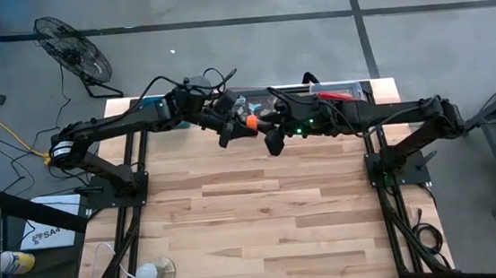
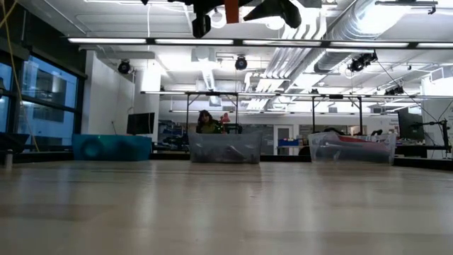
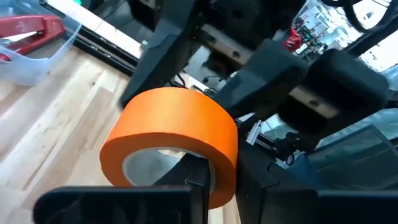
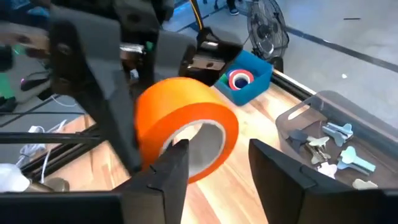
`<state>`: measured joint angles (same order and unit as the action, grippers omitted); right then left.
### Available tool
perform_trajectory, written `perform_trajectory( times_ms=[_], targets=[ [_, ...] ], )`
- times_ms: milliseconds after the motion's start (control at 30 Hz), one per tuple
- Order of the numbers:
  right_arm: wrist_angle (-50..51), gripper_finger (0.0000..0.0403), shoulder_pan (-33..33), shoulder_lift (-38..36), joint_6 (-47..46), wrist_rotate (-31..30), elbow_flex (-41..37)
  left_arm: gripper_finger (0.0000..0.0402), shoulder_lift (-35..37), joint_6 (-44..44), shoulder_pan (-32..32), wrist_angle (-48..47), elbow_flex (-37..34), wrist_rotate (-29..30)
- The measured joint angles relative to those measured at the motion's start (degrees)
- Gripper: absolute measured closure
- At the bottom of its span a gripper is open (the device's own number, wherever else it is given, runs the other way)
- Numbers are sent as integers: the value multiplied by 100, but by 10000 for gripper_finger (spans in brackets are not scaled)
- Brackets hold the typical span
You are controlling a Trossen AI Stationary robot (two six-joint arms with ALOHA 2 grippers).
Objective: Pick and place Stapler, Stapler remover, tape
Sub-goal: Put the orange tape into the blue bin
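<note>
High view: tape (image 1: 250, 121) between grippers

Bright even overhead light, glaring ceiling strips (image 2: 212, 41), blurred wrist views

A big open lab or workshop. Bare ducts (image 2: 368, 21) and strip lights (image 2: 212, 40) run across the high ceiling, with cameras (image 2: 124, 68) hung from it. Metal frames (image 2: 283, 95) and benches stand behind the wooden table (image 1: 263, 210). The floor (image 1: 438, 41) is grey concrete, a fan (image 1: 69, 48) standing on it, and cables (image 1: 13, 132) trail beside it.
</note>
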<state>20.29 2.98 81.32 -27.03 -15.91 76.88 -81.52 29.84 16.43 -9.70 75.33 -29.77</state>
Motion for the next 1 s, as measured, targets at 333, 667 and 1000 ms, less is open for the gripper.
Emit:
perform_trajectory(
  times_ms=[333, 667, 1000],
  targets=[
    [338, 232, 0, -547, -142, -43, 0, 366, 4, -181, 8, -939, 4, 1105],
    [703, 231, 0, -795, -275, -17, 0, 366, 4, 198, 255, -3122, 4, 3287],
    [788, 231, 0, -795, -268, -19, 0, 366, 4, 661, 1308, -4455, 4, 4413]
  ],
)
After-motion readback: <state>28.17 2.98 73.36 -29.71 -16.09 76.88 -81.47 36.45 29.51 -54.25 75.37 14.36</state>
